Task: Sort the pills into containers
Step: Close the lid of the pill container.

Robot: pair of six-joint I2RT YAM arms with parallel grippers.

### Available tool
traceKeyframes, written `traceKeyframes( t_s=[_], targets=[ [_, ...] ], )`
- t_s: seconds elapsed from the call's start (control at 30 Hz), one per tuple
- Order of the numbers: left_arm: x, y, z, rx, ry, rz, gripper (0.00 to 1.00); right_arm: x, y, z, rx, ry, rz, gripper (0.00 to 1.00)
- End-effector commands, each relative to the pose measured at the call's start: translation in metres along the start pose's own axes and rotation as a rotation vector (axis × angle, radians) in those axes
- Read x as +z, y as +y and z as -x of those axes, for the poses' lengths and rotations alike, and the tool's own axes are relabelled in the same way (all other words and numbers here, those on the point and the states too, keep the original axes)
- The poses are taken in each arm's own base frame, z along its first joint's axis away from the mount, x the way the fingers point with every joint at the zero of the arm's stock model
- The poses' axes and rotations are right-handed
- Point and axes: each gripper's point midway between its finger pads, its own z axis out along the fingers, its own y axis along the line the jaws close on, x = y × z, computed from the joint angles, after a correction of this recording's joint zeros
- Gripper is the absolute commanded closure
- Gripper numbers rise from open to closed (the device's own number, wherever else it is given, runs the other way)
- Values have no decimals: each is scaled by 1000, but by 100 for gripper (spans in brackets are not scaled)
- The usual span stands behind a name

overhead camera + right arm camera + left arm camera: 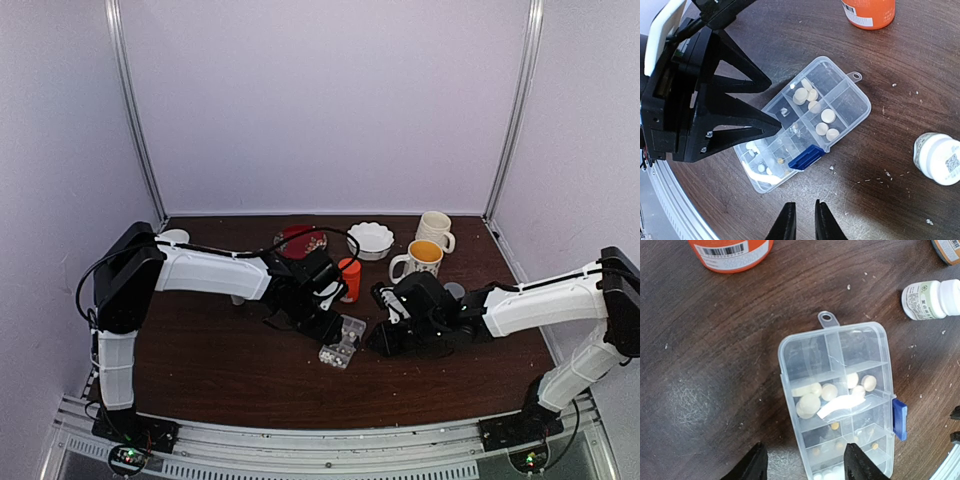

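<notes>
At the middle of the table (220,370), the pill organizer (343,343) is lying flat, with pills (810,402) sitting in several of its cells (807,357). The left gripper (805,455) is hanging right over the middle of its left long side, jaws standing roughly half apart and gripping nothing, the box's long axis running straight away from them. The right gripper (804,205) is hovering just short of the long side carrying the blue latch (805,156), jaws parted only a crack and empty; from there the box is running diagonally. By my judgement, you are working with the left arm nearer.
</notes>
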Motion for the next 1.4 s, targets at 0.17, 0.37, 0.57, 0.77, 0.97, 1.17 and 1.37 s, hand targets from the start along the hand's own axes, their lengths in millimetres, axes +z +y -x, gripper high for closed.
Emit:
traceKeyframes(
  t_s=[0.17,0.37,0.57,0.77,0.97,1.17,1.37],
  targets=[
    [18,19,-23,0,77,95,50,9,24,42,19,-100,63,90],
    [18,16,-22,-1,73,80,54,27,24,50,86,-108,100,100],
    [18,14,-20,-6,65,70,55,43,4,37,132,-66,41,100],
    [20,16,-18,-7,57,79,55,46,-10,14,135,11,-6,100],
    [20,16,-18,-8,55,84,55,34,-23,-4,120,36,-38,100],
    [20,16,-19,-9,59,80,55,29,-21,-10,109,49,-15,100],
    [21,13,-19,-10,62,62,56,31,-21,-12,102,58,-15,100]
  ],
)
